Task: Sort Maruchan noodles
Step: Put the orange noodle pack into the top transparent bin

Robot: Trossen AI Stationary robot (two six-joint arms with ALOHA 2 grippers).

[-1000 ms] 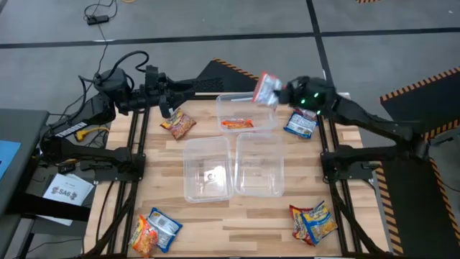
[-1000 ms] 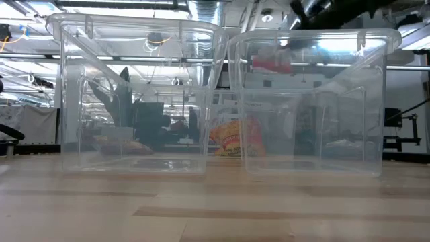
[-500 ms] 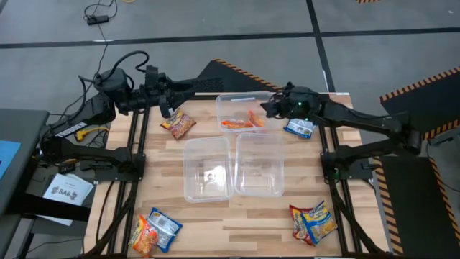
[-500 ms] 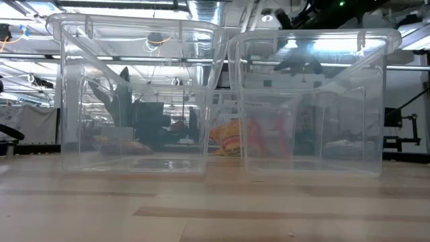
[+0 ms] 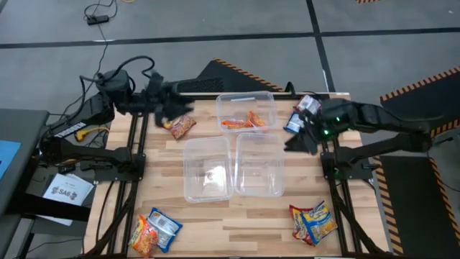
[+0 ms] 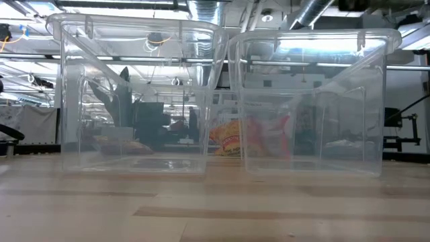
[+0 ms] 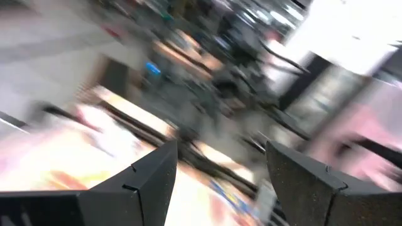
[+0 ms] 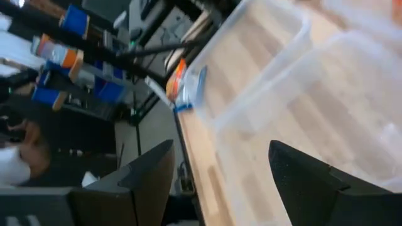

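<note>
Two red noodle packets (image 5: 244, 120) are lying in the far clear bin (image 5: 246, 96), so reds seem to be going there. A blue packet (image 5: 296, 122) is waiting just beside the right gripper (image 8: 213, 182), whose fingers are apart and holding nothing. The left gripper (image 7: 217, 182), fingers apart too, is hanging near an orange packet (image 5: 180, 127).

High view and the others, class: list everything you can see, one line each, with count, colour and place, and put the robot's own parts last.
Clear plastic bins: three, clear, table centre; one far, two side by side nearer.
Red/orange packets: two, in the far bin.
Orange packet: one, on the table left of the far bin.
Blue-and-white packet: one, right of the far bin, partly under the right arm.
Near-left packets: two, orange and blue-white, overlapping.
Near-right packets: about two, red and yellow-blue, piled.
Left gripper: dark, above the orange packet.
Right gripper: dark, open, beside the right-hand near bin.
</note>
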